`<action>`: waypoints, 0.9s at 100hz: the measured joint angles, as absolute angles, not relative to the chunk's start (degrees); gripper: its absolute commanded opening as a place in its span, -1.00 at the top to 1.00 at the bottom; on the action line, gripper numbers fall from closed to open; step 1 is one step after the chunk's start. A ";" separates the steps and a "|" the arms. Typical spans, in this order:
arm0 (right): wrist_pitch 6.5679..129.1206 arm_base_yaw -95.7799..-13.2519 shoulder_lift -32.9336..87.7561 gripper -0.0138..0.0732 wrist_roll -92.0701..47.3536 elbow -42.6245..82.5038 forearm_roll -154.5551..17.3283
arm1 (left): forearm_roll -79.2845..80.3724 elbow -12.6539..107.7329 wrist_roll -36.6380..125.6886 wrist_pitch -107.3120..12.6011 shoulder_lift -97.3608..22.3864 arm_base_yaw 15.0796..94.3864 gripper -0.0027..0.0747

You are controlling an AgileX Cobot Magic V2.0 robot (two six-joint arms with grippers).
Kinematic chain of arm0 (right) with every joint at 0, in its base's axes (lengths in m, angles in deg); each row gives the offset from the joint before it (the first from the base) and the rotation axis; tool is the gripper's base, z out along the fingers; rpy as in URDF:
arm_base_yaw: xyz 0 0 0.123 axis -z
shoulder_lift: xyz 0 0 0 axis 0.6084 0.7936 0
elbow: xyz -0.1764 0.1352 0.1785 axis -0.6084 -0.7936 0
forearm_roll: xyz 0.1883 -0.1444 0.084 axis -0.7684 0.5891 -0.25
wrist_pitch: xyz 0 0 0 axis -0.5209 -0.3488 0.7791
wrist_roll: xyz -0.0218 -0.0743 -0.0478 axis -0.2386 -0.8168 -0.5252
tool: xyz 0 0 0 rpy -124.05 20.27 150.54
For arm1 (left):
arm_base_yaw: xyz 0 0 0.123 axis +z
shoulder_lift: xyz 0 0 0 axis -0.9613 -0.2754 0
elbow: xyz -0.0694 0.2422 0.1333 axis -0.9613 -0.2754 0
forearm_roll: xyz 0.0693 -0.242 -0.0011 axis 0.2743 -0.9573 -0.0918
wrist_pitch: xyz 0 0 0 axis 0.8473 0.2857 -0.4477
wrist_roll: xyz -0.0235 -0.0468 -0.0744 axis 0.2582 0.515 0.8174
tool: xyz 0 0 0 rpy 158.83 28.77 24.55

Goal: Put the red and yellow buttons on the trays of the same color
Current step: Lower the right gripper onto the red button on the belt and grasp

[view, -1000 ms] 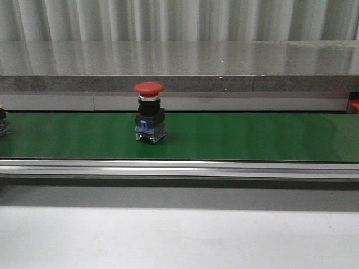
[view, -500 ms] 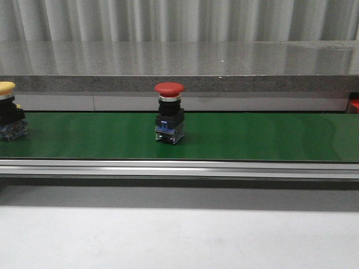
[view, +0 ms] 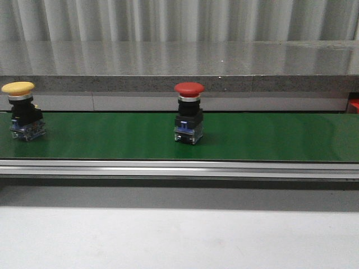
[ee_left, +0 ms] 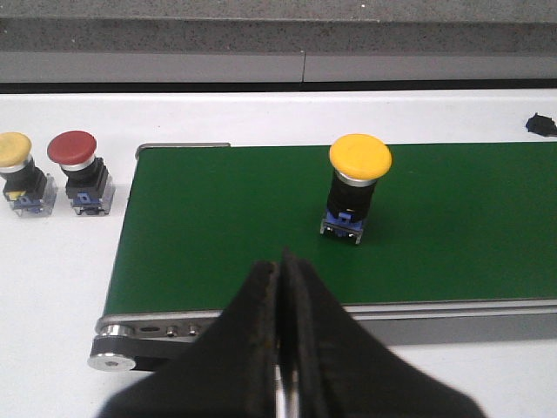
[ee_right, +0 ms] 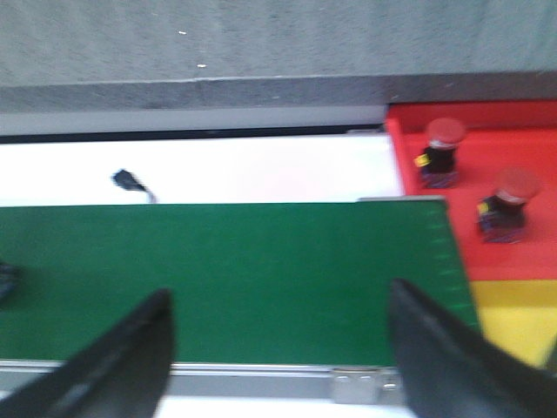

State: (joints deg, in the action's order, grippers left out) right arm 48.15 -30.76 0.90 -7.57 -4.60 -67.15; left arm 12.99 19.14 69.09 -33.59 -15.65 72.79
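Two buttons upright on the green belt (view: 269,137), neither arm touching them.

Red button (view: 189,113) stands abt mid-belt; yellow button (view: 22,111) near the belt's left end, well apart from the red one. Left gripper (ee_left: 280,287) hangs over the belt's near rail w/ fingers pressed together, holding nothing; yellow button sits on the belt beyond it. Off the belt's left end, on the white table (ee_left: 52,279), a spare yellow button (ee_left: 19,171) and spare red button (ee_left: 80,160) stand just beside each other. Right gripper (ee_right: 278,348) spread wide over the belt's right end, nothing between fingers. Past that end: red tray (ee_right: 522,165) w/ two red buttons (ee_right: 439,152) (ee_right: 505,205), yellow tray (ee_right: 513,318) adjoining it. View blurry there.
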 measured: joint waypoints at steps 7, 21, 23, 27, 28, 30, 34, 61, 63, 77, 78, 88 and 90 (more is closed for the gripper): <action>47.67 -30.76 1.01 -0.80 -9.40 -4.60 -69.57 | 12.99 19.14 69.09 -33.59 -15.65 72.79 0.98; 46.76 -31.82 4.30 -0.80 -16.16 -4.48 -74.40 | 12.99 19.14 69.09 -33.59 -15.65 72.79 0.98; 46.48 -32.18 5.06 -0.80 -17.27 -4.39 -75.35 | 12.99 19.14 69.09 -33.59 -15.65 72.79 0.98; 46.35 -33.02 6.80 -0.80 -19.19 -3.93 -77.16 | 12.99 19.14 69.09 -33.59 -15.65 72.79 0.98; 46.23 -33.39 7.12 -0.80 -19.98 -3.77 -77.47 | 12.99 19.14 69.09 -33.59 -15.65 72.79 0.98; 46.23 -34.00 8.11 -0.80 -21.13 -3.47 -78.24 | 12.99 19.14 69.09 -33.59 -15.65 72.79 0.98; 46.11 -35.13 10.23 -0.80 -22.92 -2.82 -79.45 | 12.99 19.14 69.09 -33.59 -15.65 72.79 0.98; 47.01 -45.00 27.53 -0.80 -27.98 2.54 -81.05 | 12.99 19.14 69.09 -33.59 -15.65 72.79 0.98; 47.49 -45.72 28.92 -0.80 -28.22 3.02 -81.05 | 12.99 19.14 69.09 -33.61 -15.65 72.79 0.98; 50.83 -49.96 37.77 -0.80 -30.91 6.38 -81.19 | 12.99 19.14 69.09 -33.71 -15.65 72.79 0.98; 51.14 -50.13 38.64 -0.80 -31.02 6.55 -81.19 | 12.99 19.14 69.09 -33.71 -15.65 72.79 0.98; 52.37 -52.39 44.29 -0.80 -32.20 9.21 -81.40 | 12.99 19.14 69.09 -33.71 -15.65 72.79 0.98; 52.54 -52.74 45.40 -0.80 -32.31 9.72 -81.50 | 12.99 19.14 69.09 -33.71 -15.65 72.79 0.98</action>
